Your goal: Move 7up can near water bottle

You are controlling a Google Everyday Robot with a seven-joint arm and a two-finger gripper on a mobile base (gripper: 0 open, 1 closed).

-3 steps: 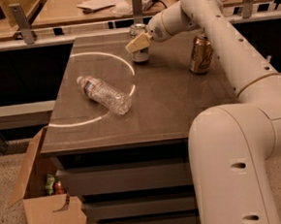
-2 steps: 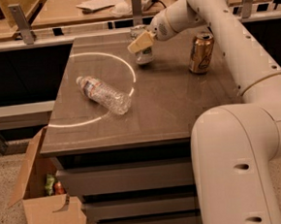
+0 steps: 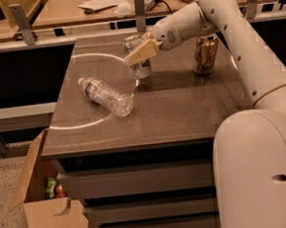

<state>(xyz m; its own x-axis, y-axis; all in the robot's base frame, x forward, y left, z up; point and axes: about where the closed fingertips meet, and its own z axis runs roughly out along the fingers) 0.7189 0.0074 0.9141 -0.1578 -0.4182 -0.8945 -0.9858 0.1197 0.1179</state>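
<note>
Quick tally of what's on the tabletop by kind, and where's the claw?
Cans: 2 (7up can, gold-brown can)
Bottles: 1 (water bottle, lying on its side)
Total: 3
The claw is at the 7up can, across its upper part.

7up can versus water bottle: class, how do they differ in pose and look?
The 7up can is held slightly tilted; the water bottle lies on its side. The can is metal, the bottle clear plastic and longer. Both are drink containers; the pincer is at the can's top.
</note>
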